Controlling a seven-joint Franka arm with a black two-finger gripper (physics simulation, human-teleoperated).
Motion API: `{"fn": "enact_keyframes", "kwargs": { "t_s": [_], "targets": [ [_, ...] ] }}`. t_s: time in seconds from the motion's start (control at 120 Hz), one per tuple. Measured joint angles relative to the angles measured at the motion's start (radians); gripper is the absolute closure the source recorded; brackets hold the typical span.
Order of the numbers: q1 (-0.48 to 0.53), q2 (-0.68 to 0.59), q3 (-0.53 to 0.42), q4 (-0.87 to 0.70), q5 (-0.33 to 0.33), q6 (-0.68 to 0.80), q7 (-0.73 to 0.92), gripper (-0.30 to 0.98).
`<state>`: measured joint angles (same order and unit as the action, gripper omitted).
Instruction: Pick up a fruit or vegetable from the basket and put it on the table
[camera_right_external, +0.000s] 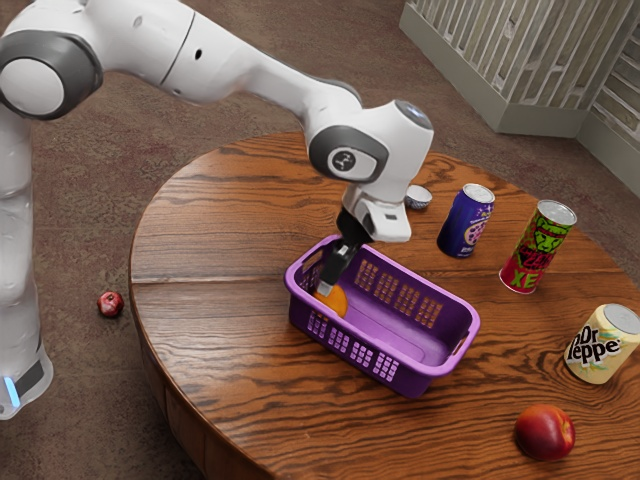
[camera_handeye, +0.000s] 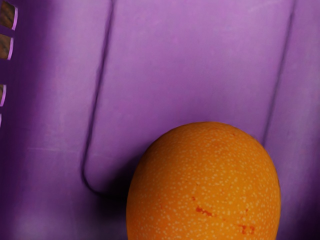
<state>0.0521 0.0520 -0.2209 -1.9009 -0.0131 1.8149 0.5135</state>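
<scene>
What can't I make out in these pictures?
- Orange fruit: partly cut off by the wrist view's lower edge; its underside is hidden by the basket's near wall in the exterior view.
- Table: cut off by the exterior view's edge.
- Small round container: markings too small, exterior view.

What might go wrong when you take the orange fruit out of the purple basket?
The orange fruit is round, so it might slip out of my gripper. I'm working close to one end of the basket, so I might bump its wall and push it. And once on the table, something this round might roll away.
</scene>
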Motion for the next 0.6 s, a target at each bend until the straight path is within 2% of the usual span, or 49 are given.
{"fn": "enact_keyframes", "kwargs": {
  "t_s": [0.25, 0.6],
  "targets": [
    [0.003, 0.006, -0.039, -0.009, -0.007, 0.009, -0.009, 0.00],
    [0.017, 0.029, -0.047, -0.052, -0.003, 0.056, -0.027, 0.02]
  ]
}}
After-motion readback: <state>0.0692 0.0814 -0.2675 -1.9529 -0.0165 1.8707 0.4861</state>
